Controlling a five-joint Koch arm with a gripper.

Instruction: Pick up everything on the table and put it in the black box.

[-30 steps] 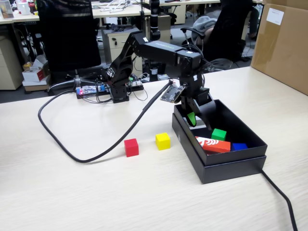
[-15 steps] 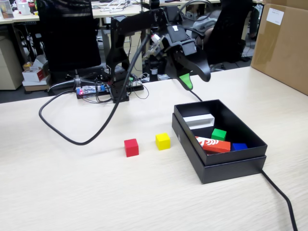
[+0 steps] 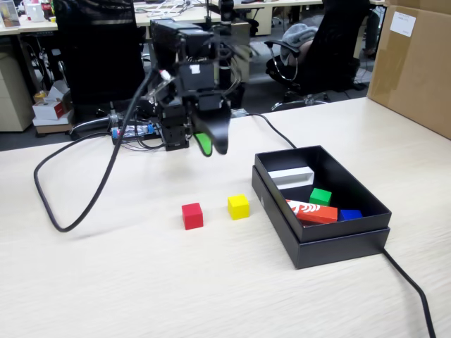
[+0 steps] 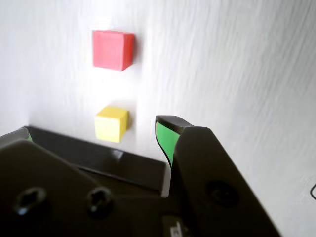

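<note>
Gripper swung left off matte black box; jaws parted, empty, green-padded.

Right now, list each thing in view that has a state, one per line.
gripper: open, empty, raised above the table behind the cubes
red cube: on the table, untouched
yellow cube: on the table beside the box, apart from the red one
green cube: inside the black box
white block: inside the box, near its far wall
red block with white marks: lying in the box
</note>
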